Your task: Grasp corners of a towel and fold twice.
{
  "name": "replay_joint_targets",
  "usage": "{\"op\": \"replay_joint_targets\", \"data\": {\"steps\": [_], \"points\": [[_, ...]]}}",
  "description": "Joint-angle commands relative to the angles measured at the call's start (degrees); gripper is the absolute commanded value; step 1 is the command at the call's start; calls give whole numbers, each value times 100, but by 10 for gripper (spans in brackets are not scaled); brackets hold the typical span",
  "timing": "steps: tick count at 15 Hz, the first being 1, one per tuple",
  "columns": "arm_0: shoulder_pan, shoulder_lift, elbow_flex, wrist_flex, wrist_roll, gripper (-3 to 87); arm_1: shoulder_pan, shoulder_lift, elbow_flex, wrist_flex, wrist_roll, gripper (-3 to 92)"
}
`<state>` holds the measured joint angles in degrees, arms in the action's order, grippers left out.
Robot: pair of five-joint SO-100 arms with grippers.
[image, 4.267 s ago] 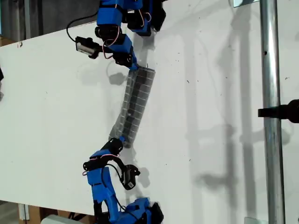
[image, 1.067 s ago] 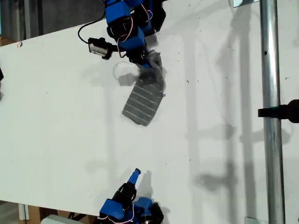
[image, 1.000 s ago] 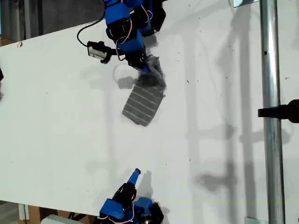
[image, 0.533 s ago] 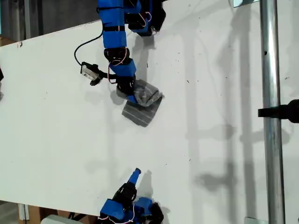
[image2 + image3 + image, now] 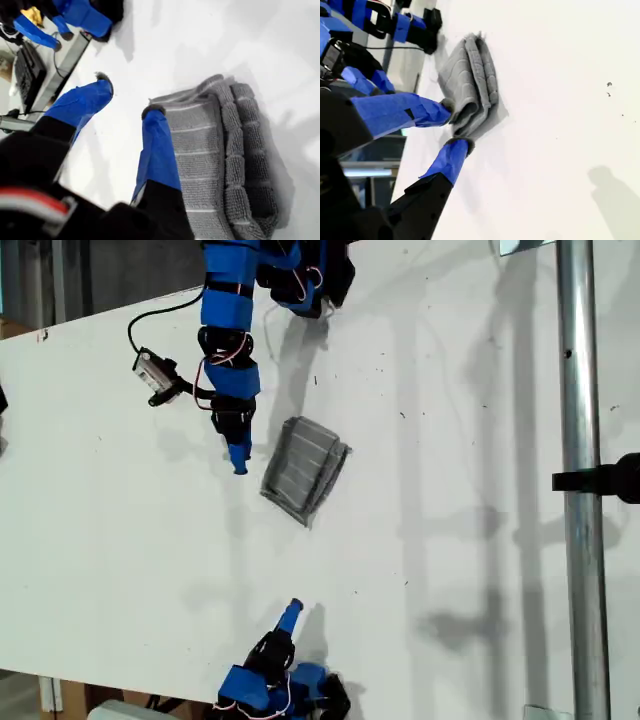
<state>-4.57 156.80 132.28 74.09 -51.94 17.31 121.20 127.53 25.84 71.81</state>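
Desk was white, flat and matte; its far edge ran on a slant across the exterior view's upper left; a bare metal pole ran top to bottom along the exterior view's right, with a black clamp on it. There was open white surface on every side of the towel, well clear of the pole and the desk edges.

Towel lay near mid-desk as a compact folded pad, skewed to the desk edge; layers stacked and slightly offset, with thick rounded fold edges on one side; grey terry weave with thin white stripes across the top face.

My first tool sat just beside the towel on the exterior view's left; blue fingers apart, nothing between them; one fingertip at the towel's edge; cannot tell if touching.

My second tool was well apart from the towel, toward the exterior view's bottom; fingers apart and empty.
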Motion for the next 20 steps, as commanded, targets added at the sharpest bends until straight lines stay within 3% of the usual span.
{"op": "replay_joint_targets", "data": {"steps": [1,3,5,8,9,10,12,15,20], "points": [[0,536,404,-606,-149,100,176,1477,176,1213,-97,61],[44,2171,1749,-1617,-492,86,-79,3270,1151,2725,325,-2],[-26,4245,3059,-1608,-800,14,-536,4931,2241,3788,853,-2],[9,4219,3867,-1925,-1336,48,-800,6258,3445,4755,1257,-2],[26,4228,4289,-1942,-1705,48,-905,6715,3814,5194,1802,-2],[26,4210,4667,-1714,-2215,42,-967,6680,3814,5520,1925,0],[53,4219,4649,-35,-2795,74,-967,6688,3806,5801,1978,79],[70,4210,4649,-26,-281,66,-387,6706,3788,5915,1371,80],[35,4219,4649,-44,-211,53,-229,6706,3788,5915,1371,80]]}}
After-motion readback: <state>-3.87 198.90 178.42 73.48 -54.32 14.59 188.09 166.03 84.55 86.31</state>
